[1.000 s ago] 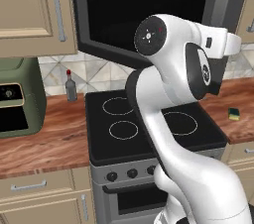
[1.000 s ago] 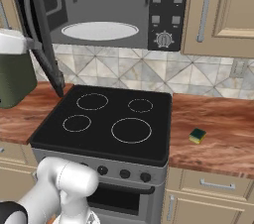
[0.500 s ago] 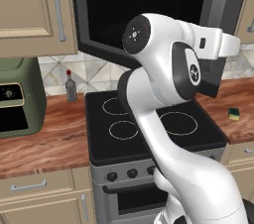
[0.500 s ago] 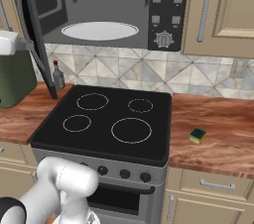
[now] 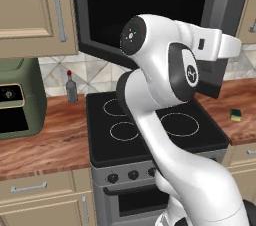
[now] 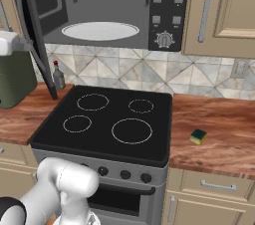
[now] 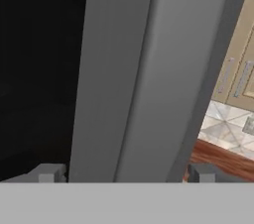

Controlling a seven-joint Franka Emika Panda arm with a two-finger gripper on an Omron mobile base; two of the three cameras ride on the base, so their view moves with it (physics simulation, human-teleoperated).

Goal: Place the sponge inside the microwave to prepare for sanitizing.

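Far from gripper [image 7: 124, 173]: sponge [image 6: 198, 136]

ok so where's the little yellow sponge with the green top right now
The small yellow sponge with the dark green top lies on the wooden counter just right of the black stove top, seen at right in both base views, well below the open microwave.

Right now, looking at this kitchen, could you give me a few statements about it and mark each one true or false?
1. The microwave door stands open. True.
2. The sponge lies on the white turntable. False: it lies on the wooden counter, right of the stove; the turntable is bare.
3. The gripper holds the sponge. False: its fingers are spread on either side of the door's grey handle.
4. A small bottle stands left of the stove. True.
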